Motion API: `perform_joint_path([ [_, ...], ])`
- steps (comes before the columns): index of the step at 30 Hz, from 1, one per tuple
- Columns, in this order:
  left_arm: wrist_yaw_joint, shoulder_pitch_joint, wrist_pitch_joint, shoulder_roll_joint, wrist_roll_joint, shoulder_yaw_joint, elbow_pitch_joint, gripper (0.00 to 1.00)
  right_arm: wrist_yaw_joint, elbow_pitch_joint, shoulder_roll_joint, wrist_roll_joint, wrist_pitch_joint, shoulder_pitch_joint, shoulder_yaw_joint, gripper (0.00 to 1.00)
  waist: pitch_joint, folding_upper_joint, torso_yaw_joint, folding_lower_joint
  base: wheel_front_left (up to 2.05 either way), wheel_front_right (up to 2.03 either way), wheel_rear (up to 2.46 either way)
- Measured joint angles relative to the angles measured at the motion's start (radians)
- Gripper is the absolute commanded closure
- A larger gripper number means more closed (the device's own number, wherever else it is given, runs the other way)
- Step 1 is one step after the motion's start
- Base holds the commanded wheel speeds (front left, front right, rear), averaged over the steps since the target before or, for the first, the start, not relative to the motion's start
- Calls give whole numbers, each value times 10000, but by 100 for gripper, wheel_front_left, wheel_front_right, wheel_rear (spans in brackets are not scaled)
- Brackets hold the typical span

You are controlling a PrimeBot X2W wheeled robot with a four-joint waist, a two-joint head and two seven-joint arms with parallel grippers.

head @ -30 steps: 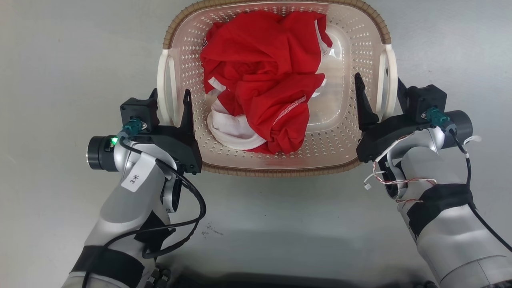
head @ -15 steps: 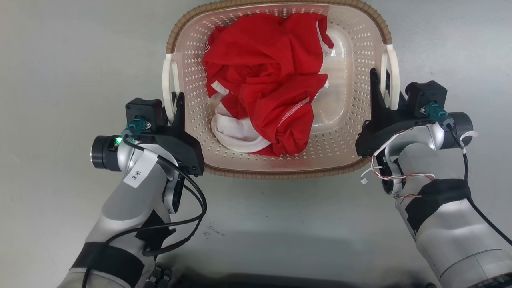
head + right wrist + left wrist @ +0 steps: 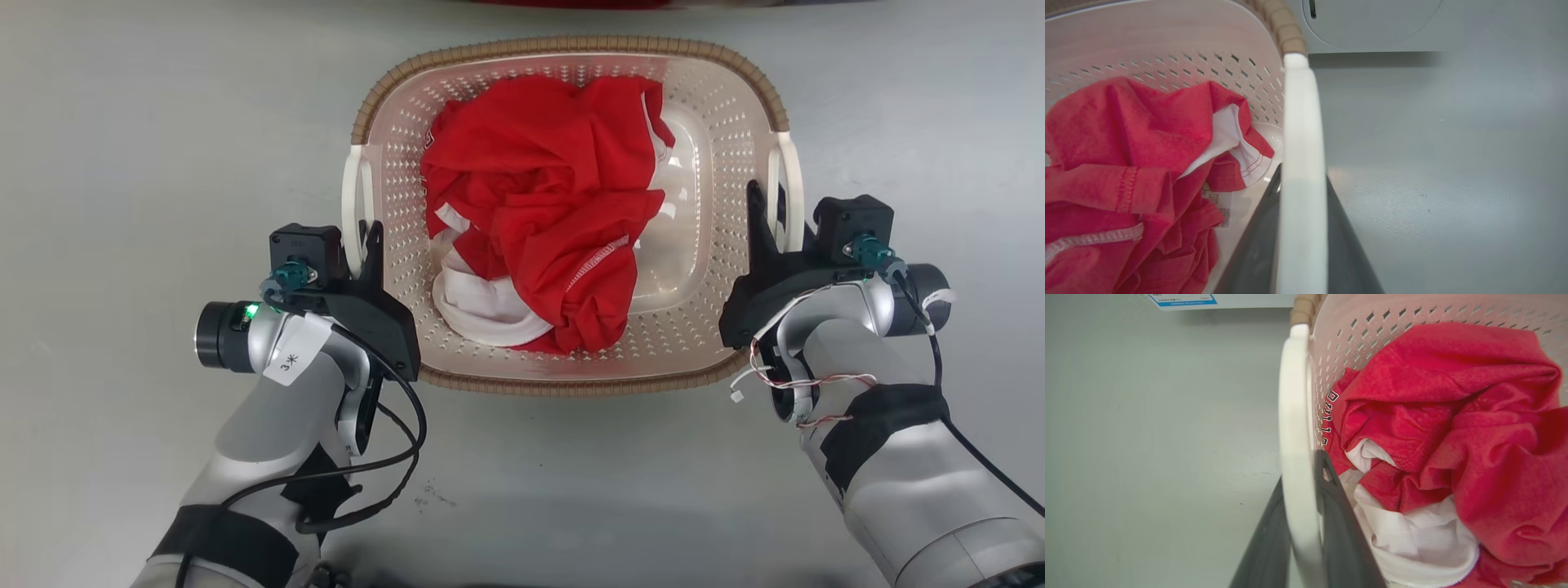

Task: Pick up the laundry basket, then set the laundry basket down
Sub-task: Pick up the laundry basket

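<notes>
The laundry basket (image 3: 571,46) is cream-white and perforated, with a brown woven rim, and stands on the grey floor in front of me. A crumpled red and white garment (image 3: 539,212) lies in it. My left gripper (image 3: 361,245) is shut on the basket's left white handle (image 3: 353,196). In the left wrist view that handle (image 3: 1293,416) runs between the two dark fingers (image 3: 1331,506). My right gripper (image 3: 775,224) is shut on the right handle (image 3: 790,175), which in the right wrist view (image 3: 1302,122) is likewise pinched between the fingers (image 3: 1257,245). Whether the basket is off the floor I cannot tell.
Bare grey floor (image 3: 122,163) surrounds the basket. A red strip (image 3: 571,2) shows at the top edge of the head view. A pale appliance front with a round door (image 3: 1372,24) stands beyond the basket, and a white panel with a blue label (image 3: 1184,299) is ahead on the left.
Both grippers, open around the handles a second ago, have shut on them. The whole head picture has shifted, so the basket and arms sit lower in it.
</notes>
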Motion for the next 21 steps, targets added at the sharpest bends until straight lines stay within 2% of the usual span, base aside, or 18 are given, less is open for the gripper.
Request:
perform_joint_path([
  [21,90,696,121,12,-713,-775,431,100,-169,479,-8,1469,405,479,1555,100,-1859,0,-319,-1,0,0,0],
])
